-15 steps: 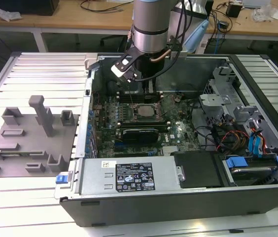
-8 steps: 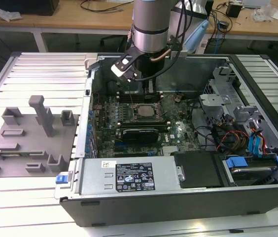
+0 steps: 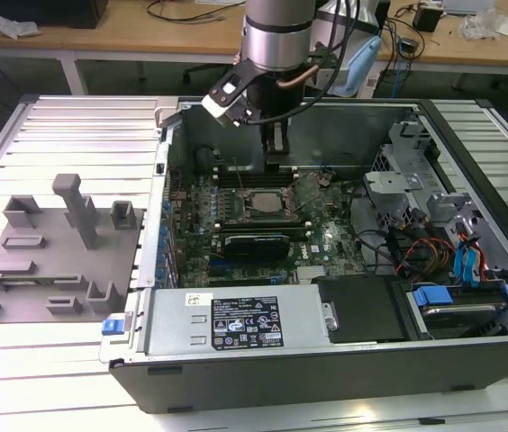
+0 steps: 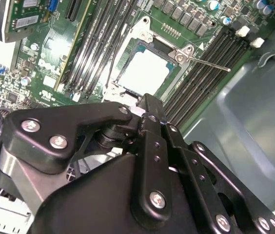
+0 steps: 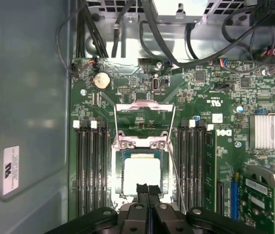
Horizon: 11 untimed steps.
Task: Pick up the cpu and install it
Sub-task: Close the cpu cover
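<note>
The gripper (image 5: 147, 189) hangs just above the socket, fingers pressed together with nothing between them. Right beneath its tips the cpu (image 5: 141, 176) lies flat in the green motherboard (image 5: 210, 97), the socket lid (image 5: 145, 109) open beyond it. The arm reaches straight down into the open computer case (image 3: 236, 364).

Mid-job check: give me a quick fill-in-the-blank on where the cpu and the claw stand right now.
1. The flat, square, silver-white cpu lies in the ____ of the green motherboard.
2. The black claw hangs over the cpu's edge, its jaws ____.
3. The socket's thin metal load plate is flipped ____.
4. In the exterior view, the grey holder plate lies to the ____ of the dark computer case.

Missing words: socket; shut; open; left.
</note>
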{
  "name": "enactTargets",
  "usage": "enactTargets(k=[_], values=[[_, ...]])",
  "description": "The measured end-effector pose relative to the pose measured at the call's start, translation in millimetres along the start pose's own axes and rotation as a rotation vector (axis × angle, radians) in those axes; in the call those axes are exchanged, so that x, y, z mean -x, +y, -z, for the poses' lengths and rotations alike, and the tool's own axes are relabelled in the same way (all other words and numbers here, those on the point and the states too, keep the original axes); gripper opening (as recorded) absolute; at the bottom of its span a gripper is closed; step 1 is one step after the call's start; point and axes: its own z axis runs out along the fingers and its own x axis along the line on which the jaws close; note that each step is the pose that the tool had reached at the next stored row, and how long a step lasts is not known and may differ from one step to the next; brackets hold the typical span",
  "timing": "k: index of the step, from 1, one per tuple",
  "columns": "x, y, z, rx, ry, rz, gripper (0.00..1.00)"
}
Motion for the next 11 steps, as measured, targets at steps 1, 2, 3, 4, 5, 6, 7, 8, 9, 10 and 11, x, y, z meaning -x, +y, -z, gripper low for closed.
enactTargets(k=[1, 2, 3, 4, 5, 6, 7, 8, 9, 10, 11], values=[[0.0, 0.1, 1.0, 0.0001, 0.0000, 0.000, 0.11], [0.0, 0.1, 1.2, 0.0002, 0.0001, 0.000, 0.11], [0.0, 0.1, 1.2, 0.0001, 0.0001, 0.000, 0.11], [0.0, 0.1, 1.2, 0.0001, 0.0002, 0.000, 0.11], [0.0, 0.1, 1.2, 0.0001, 0.0000, 0.000, 0.11], [0.0, 0.1, 1.2, 0.0000, -0.0001, 0.000, 0.11], [0.0, 0.6, 1.3, 0.0000, -0.0002, 0.000, 0.11], [0.0, 1.2, 1.3, -0.0001, -0.0002, 0.000, 0.11], [0.1, 1.9, 1.2, -0.0001, -0.0003, 0.000, 0.11], [0.0, 2.8, 1.2, 0.0000, -0.0003, 0.000, 0.11], [0.0, 4.4, 1.1, 0.0000, -0.0002, 0.000, 0.11]])
